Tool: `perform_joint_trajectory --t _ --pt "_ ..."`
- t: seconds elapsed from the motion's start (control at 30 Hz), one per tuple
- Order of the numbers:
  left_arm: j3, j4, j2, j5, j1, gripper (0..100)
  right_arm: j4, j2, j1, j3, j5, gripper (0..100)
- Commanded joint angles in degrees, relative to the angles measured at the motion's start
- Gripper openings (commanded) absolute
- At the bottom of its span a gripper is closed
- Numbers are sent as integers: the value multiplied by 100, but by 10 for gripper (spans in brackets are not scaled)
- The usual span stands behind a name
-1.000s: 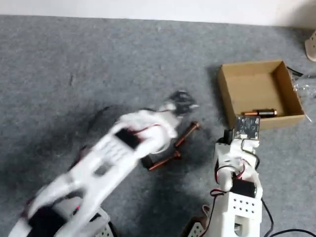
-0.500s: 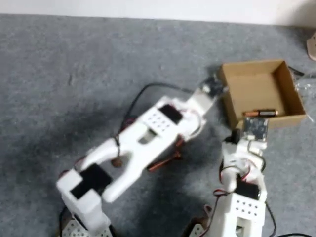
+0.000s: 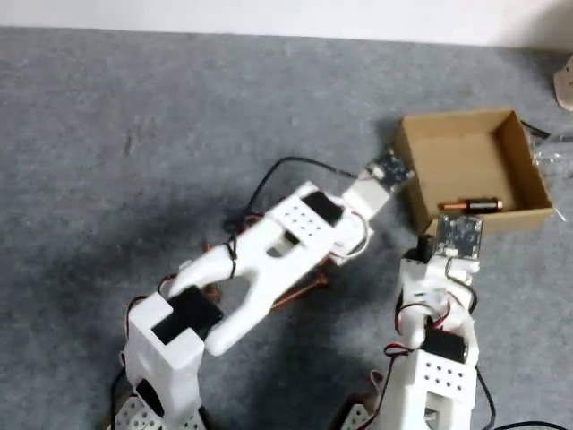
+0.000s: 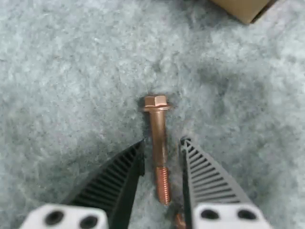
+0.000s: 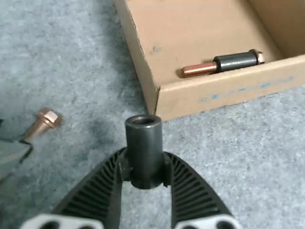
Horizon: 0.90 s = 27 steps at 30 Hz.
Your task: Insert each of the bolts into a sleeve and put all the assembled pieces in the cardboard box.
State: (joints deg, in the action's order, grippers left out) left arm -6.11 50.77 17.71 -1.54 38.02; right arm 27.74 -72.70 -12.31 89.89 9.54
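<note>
Left arm (image 3: 269, 255) has shifted a little and come lower over mid-table since a second ago. Right arm (image 3: 434, 345) has hardly shifted.

Left gripper (image 4: 162, 143): jaws spread, one on each side of a bolt (image 4: 156, 125), not touching it. Bolt lies flat on the carpet (image 4: 66, 62), hex head away from the wrist, threaded end back between the fingers. Tips sit roughly midway along the plain shank.

Right gripper (image 5: 145, 164): pinched on a sleeve (image 5: 144, 143), held upright, bore open and unobstructed. Just beyond it stands the box, with one assembled piece (image 5: 223, 63) lying inside along the near wall.

Step in hand, as judged: pick up the bolt. Notes for you:
- Nudge forward before closing, so the pads land on smooth shank just under the flange. Thread must stay free, since it enters the sleeve first.
- Lower until the tips press into the pile. A round shank on carpet may roll out of a high pinch.
- Keep the jaws centred, or one finger arrives first and spins the bolt.
- Close slowly and lift straight, clear of the box corner.
- Hold the right arm as is. The bore presents well.

Second bolt (image 3: 309, 287) waits under the left arm.
</note>
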Motion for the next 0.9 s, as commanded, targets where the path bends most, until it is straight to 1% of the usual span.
perform_joint_trajectory --t 0.0,0.13,0.23,0.4,0.47,0.6,0.87 --pt "207 26 -22 70 119 130 -242 -92 -57 -57 -62 5" --pt "198 26 -13 70 171 130 -242 -92 -48 -48 -44 5" --pt "277 26 242 70 145 130 -233 -92 -48 -40 -35 5" --pt "936 105 1024 79 136 130 -233 -92 -40 -40 -35 5" --pt "1262 431 1253 97 84 129 -242 -92 -40 -40 -35 5" --pt "1938 923 1631 387 -119 129 -242 -92 -40 -40 -26 5" --pt "2905 1793 2281 387 -136 125 -242 -92 -31 -40 -26 5"
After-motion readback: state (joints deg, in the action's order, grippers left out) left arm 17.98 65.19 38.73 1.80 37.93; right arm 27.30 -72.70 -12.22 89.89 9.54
